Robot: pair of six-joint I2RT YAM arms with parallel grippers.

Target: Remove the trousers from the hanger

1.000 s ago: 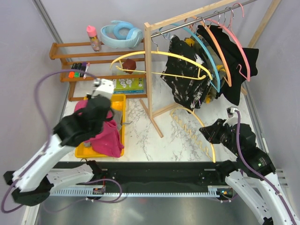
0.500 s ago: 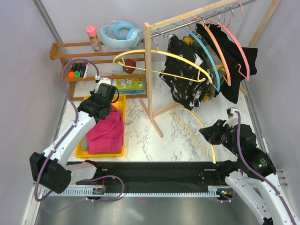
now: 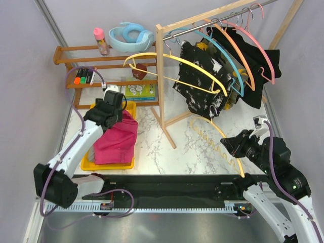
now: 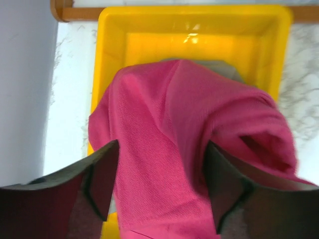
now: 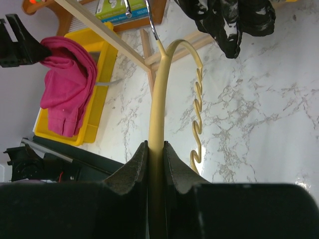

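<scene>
Magenta trousers (image 3: 117, 144) lie heaped over the middle and near end of a yellow tray (image 3: 87, 164) on the left of the marble desk (image 3: 152, 147) in the overhead view, off any hanger. Their top fold reaches up to the left claw (image 3: 117, 112). On the right, the right claw (image 3: 229, 144) sits on a pale yellow hanger (image 3: 211, 123) with a wavy bar, which is bare and low over the desk. Behind it, black trousers with white speckles (image 3: 200, 96) hang from a blue hanger (image 3: 172, 58) on the clothes rail (image 3: 192, 28). A plain black garment (image 3: 258, 66) hangs further right among blue, orange and pink hangers.

From the left wrist, the left claw (image 4: 162, 184) is spread wide, its dark fingers (image 4: 102, 179) on either side of the magenta trousers (image 4: 189, 139). The cloth fills the gap between them. It drapes down into the yellow tray (image 4: 114, 30), with a bit of grey cloth (image 4: 224, 67) showing beneath its far edge.

From the right wrist, the right claw (image 5: 155, 159) is pressed together on the arm of the pale yellow hanger (image 5: 159, 89), which curves away above the desk (image 5: 259, 124). The speckled trousers (image 5: 224, 25) dangle at the top edge. The magenta trousers (image 5: 67, 84) hang over the yellow tray (image 5: 94, 124) at the left.
</scene>
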